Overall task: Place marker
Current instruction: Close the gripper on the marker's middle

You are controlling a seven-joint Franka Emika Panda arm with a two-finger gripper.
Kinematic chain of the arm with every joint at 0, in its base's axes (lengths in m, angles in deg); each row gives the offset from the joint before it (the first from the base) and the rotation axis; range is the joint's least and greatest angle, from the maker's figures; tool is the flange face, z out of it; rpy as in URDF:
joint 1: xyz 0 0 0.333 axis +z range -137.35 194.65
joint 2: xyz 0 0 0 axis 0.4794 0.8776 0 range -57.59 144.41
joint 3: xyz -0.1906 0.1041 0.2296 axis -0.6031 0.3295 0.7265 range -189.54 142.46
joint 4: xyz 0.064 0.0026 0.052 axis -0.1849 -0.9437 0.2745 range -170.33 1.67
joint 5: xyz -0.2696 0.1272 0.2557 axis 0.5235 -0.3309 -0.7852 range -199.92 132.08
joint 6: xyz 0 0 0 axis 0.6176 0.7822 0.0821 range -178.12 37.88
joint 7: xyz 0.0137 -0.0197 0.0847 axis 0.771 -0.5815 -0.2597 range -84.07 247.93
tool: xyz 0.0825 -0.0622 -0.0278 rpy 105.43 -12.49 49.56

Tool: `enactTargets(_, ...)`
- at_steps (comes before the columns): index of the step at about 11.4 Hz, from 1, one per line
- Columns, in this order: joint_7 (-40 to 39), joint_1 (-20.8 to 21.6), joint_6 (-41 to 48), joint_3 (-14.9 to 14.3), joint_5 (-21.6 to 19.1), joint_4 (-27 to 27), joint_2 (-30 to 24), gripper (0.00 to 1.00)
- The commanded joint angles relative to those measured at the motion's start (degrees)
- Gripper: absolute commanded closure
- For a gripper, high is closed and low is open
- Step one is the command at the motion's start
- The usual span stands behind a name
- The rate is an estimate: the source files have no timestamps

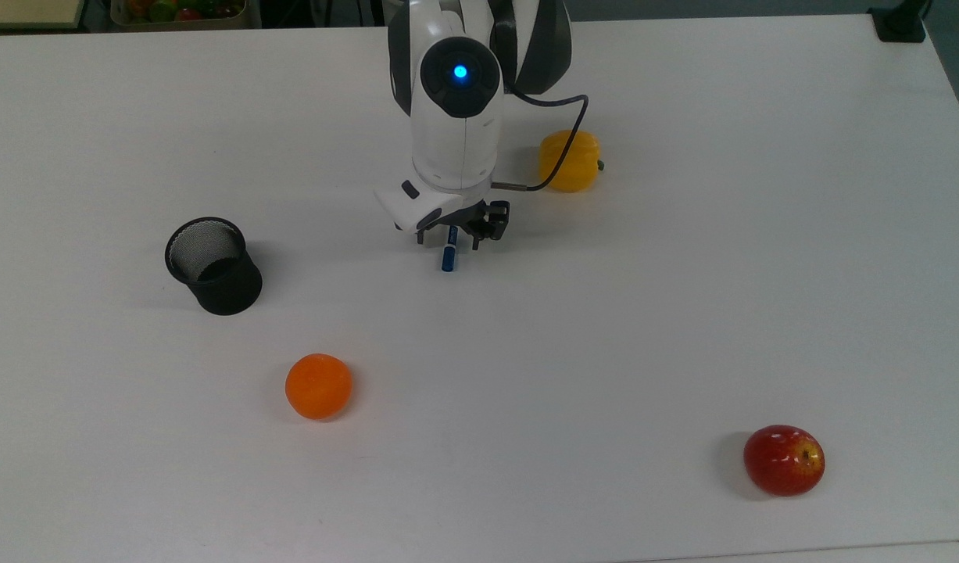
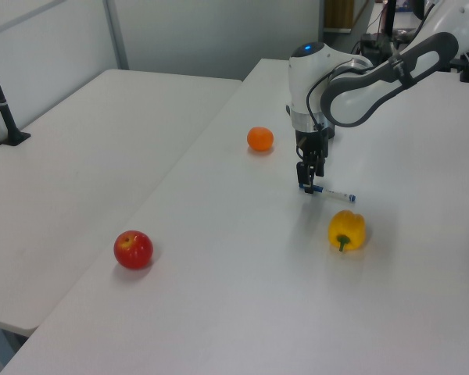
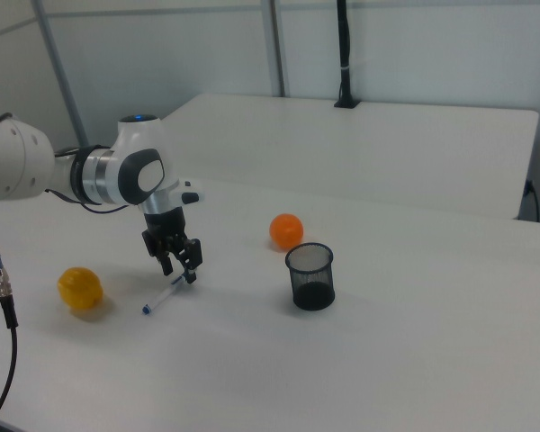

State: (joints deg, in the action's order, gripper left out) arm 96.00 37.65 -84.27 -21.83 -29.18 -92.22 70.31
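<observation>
The marker [image 1: 449,256] lies flat on the white table [image 1: 604,328], its blue cap pointing toward the top view's bottom. My gripper [image 1: 447,241] is open and low over the marker's capped half, one finger on either side of it. The white body stretches away toward the yellow pepper, partly hidden under my wrist in the top view. In the left view the gripper [image 2: 308,182] hangs over the marker's [image 2: 338,194] blue-capped end. The right view has the gripper [image 3: 179,268] just above the marker [image 3: 162,298].
A black mesh cup [image 1: 213,266] stands upright at the top view's left. An orange [image 1: 318,385] lies nearer the front, a yellow pepper [image 1: 569,160] just right of my arm, and a red apple [image 1: 784,460] at the front right.
</observation>
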Motion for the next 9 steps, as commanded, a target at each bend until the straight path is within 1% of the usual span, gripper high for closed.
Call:
enactTargets(1, 2.9, 0.4, -1.7, 0.0, 0.3, -1.3, -0.2, 0.44)
enactTargets(4, 4.0, 0.6, -2.6, 0.0, 0.3, -1.3, 0.5, 0.55)
enactTargets(6, 4.0, 0.6, -2.6, 0.0, 0.3, -1.3, 0.6, 0.63)
enactTargets(7, 4.0, 0.6, -2.6, 0.0, 0.3, -1.3, 0.6, 0.69)
enactTargets(9, 4.0, 0.6, -2.6, 0.0, 0.3, -1.3, 0.6, 0.74)
